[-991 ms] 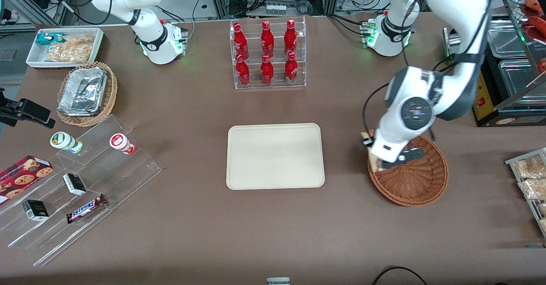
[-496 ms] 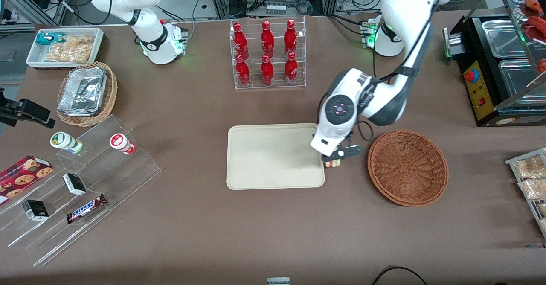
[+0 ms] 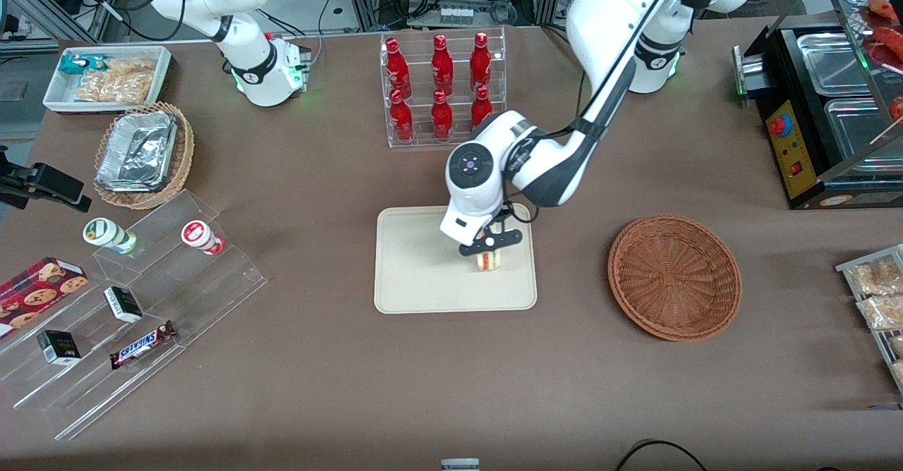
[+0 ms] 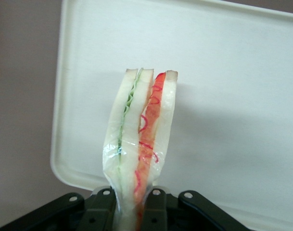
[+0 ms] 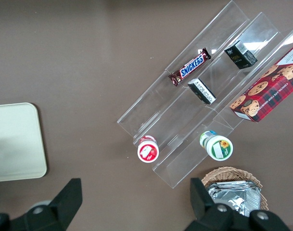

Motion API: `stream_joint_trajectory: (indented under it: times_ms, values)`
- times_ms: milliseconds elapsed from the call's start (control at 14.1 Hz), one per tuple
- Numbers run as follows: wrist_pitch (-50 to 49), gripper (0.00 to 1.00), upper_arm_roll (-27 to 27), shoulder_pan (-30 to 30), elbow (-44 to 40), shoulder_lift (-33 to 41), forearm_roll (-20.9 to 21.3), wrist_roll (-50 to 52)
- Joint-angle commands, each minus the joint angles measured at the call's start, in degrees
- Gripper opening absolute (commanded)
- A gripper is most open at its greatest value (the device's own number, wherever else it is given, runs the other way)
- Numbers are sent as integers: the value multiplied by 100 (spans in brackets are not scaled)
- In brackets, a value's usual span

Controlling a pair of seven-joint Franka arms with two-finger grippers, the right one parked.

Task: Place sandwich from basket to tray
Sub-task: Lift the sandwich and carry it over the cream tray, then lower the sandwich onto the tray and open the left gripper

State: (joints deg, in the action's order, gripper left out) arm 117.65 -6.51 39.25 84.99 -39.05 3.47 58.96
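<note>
Now sandwich [image 4: 139, 144] sits pinched between jaws above tray [image 4: 242, 96].

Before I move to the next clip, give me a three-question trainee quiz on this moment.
1. True or false: the basket holds the sandwich.
2. What is the gripper over? A) the tray B) the basket C) the bottle rack
3. Fill in: the gripper is shut on the ____.

Key: 1 false, the basket shows nothing in it. 2 A. 3 sandwich, pinched at one end in the wrist view, above the tray.
</note>
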Motion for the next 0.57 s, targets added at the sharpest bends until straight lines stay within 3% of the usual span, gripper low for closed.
stream_joint_trajectory:
  times_ms: [0,425,496]
  values:
    - [415,8,71,214,-334,-383,31,133]
    - [584,8,-25,197,-597,-673,40,37]
    - [592,12,-25,171,-624,-717,31,28]
